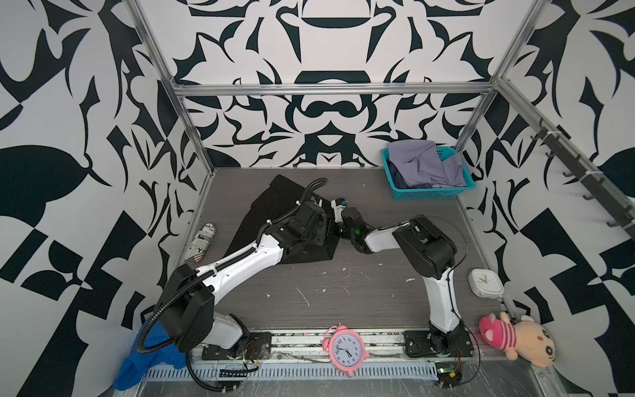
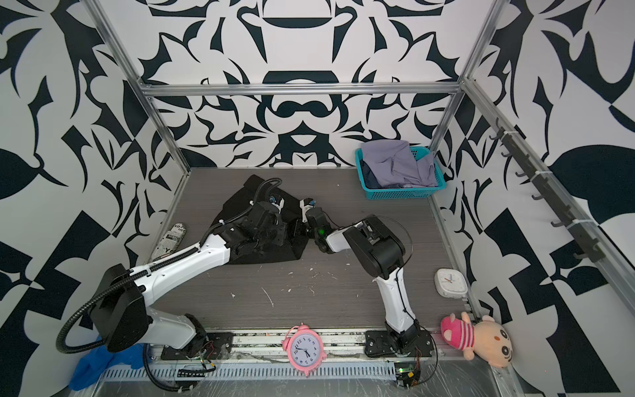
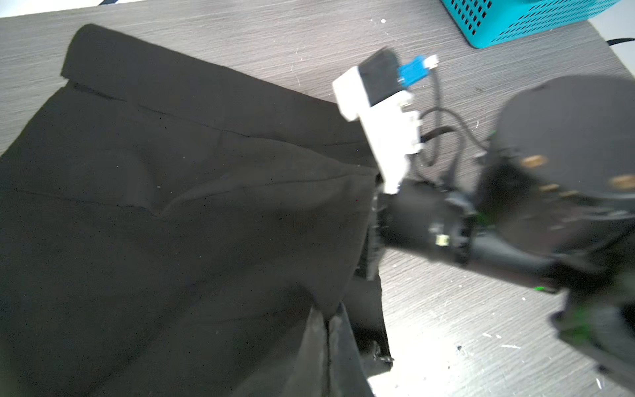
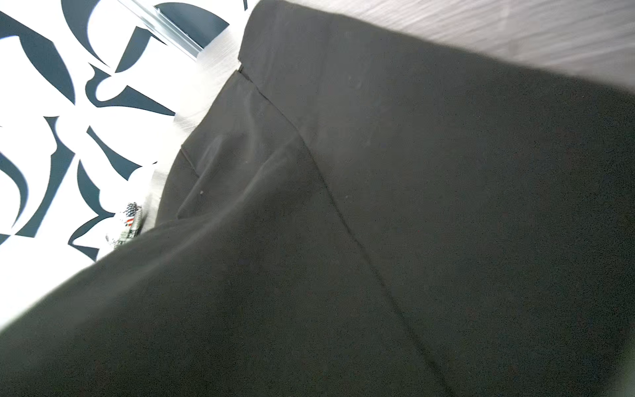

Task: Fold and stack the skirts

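Note:
A plain black skirt (image 1: 271,206) (image 2: 240,202) lies spread on the grey table left of the middle, waistband toward the back wall. My left gripper (image 3: 328,319) is shut on the skirt's right edge (image 3: 171,206), its two fingers pressed together over the cloth. My right gripper (image 3: 374,220) (image 1: 335,223) meets the same edge a little farther back. Black cloth (image 4: 378,206) fills the right wrist view and hides the jaws. A pale lavender-grey skirt (image 1: 422,165) (image 2: 395,161) lies crumpled in the basket, with dark blue cloth (image 1: 395,172) under it.
The teal basket (image 1: 433,194) stands at the back right corner. A pink alarm clock (image 1: 345,349) sits at the front edge, a white clock (image 1: 484,282) and a plush toy (image 1: 515,338) at the right. A patterned shoe (image 1: 202,240) lies by the left wall, bright blue cloth (image 1: 144,364) at the front left.

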Available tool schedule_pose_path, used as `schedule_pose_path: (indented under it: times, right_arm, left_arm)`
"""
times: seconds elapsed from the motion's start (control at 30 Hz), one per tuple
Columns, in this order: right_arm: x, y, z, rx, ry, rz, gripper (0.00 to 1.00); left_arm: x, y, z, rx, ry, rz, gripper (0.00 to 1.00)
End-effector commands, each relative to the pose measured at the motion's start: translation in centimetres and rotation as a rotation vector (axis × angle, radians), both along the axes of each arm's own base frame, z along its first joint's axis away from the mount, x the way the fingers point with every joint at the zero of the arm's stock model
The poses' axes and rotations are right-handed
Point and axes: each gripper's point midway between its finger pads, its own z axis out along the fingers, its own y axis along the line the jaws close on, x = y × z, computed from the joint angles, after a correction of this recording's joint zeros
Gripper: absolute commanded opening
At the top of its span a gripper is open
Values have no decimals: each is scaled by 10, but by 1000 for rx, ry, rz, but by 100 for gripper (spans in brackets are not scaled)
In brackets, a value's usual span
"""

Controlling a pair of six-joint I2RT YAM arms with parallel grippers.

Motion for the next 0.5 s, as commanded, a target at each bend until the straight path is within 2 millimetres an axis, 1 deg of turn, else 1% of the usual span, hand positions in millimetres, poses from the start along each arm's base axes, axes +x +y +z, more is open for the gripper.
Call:
schedule_pose_path:
  times: [0.0, 0.07, 0.1, 0.17, 0.23, 0.33, 0.43, 0.47]
  right_arm:
    - [16, 0, -4, -52, -11, -52, 6]
    - [19, -5, -14, -97, 0, -73, 6]
    - [19, -6, -15, -106, -2, -77, 6]
    - [17, -8, -10, -97, -27, -75, 7]
    - [16, -9, 4, -82, -55, -73, 11]
    - [13, -13, 31, -62, -104, -67, 21]
    - [10, -18, 70, 19, -151, -38, 25]
    - [9, -23, 83, 46, -166, -35, 27]
  left_arm:
    - [7, -13, 13, -43, -28, -24, 0]
    - [7, -15, 10, -40, -23, -28, 0]
    - [7, -15, 9, -39, -20, -28, 0]
    - [7, -14, 8, -35, -18, -30, 0]
    - [7, -13, 7, -29, -15, -27, 0]
    - [6, -10, 6, -24, -18, -18, 0]
    - [6, -8, 5, -18, -21, -11, 0]
    - [6, -8, 4, -16, -21, -10, 0]
